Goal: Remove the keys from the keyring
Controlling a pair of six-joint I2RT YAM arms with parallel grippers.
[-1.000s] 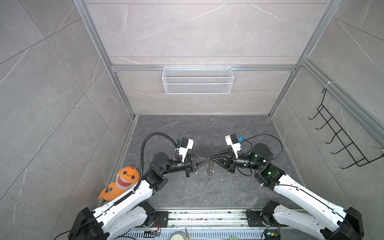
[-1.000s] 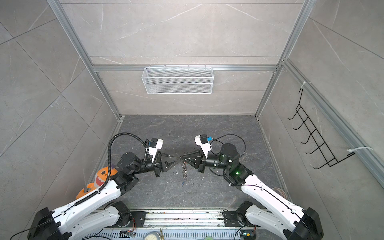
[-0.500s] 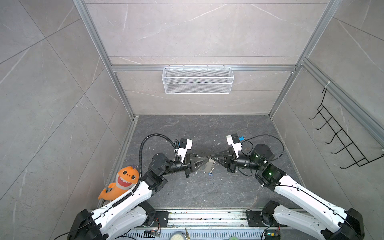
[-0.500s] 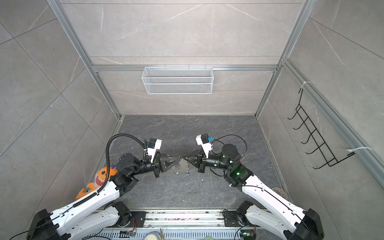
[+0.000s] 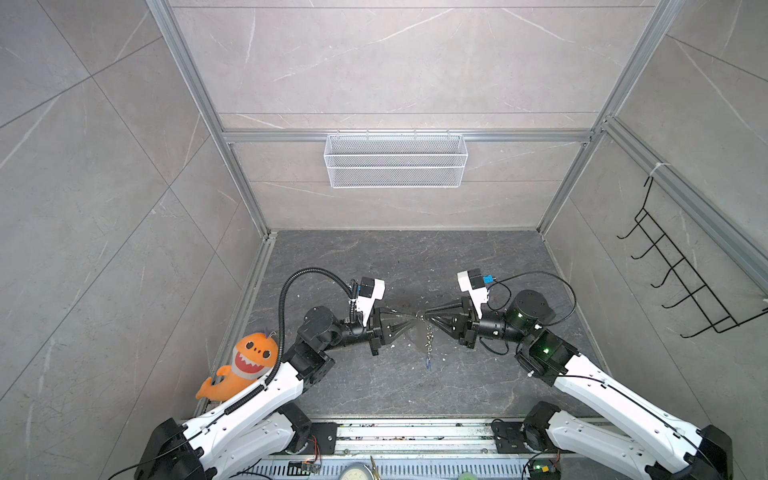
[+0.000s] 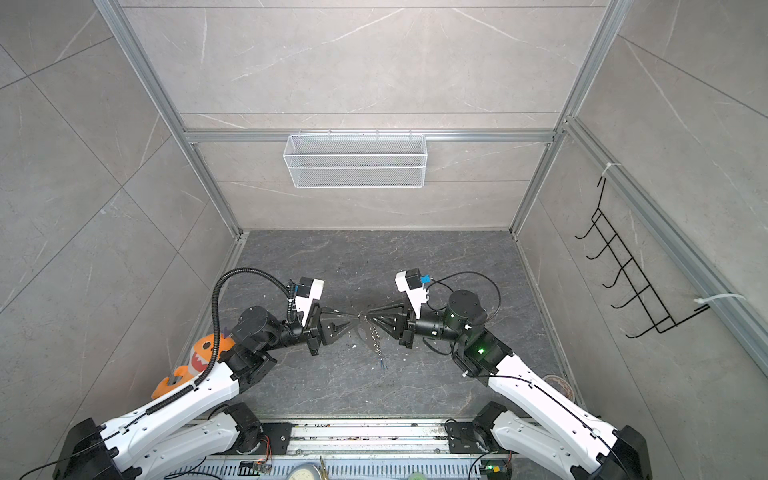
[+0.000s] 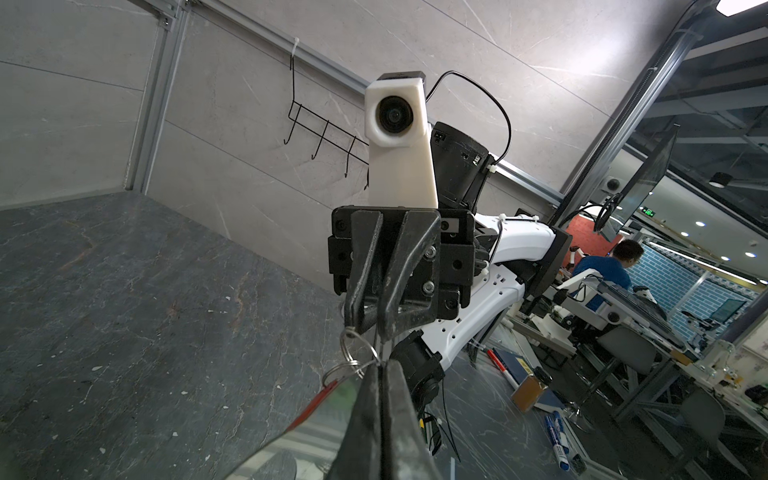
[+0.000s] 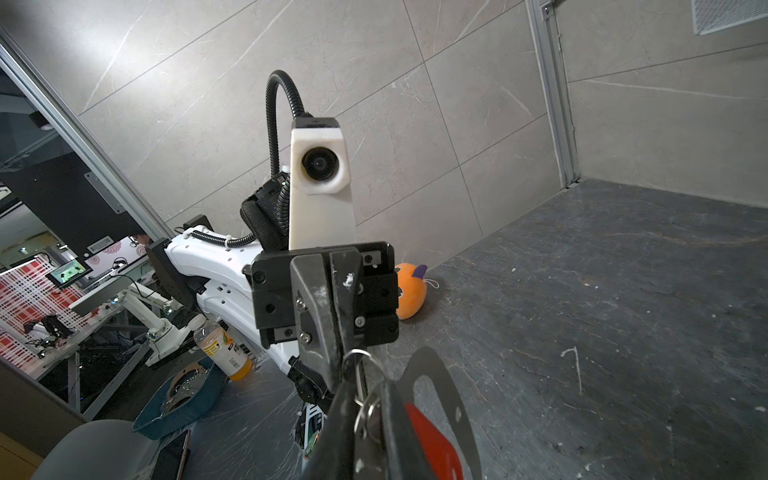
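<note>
Dark marbled surface (image 5: 374, 257), white specks (image 5: 443, 356) scattered on it. Orange plush shark (image 5: 249, 361) sits at its left edge (against the wall (image 5: 124, 249)).

The keyring (image 8: 430, 360) is smooth, bright silvery metal, its split rings (image 7: 342, 348) shiny steel, the red tag (image 8: 432, 444) glossy plastic, the counter (image 5: 399, 257) matt, veined dark stone.
</note>
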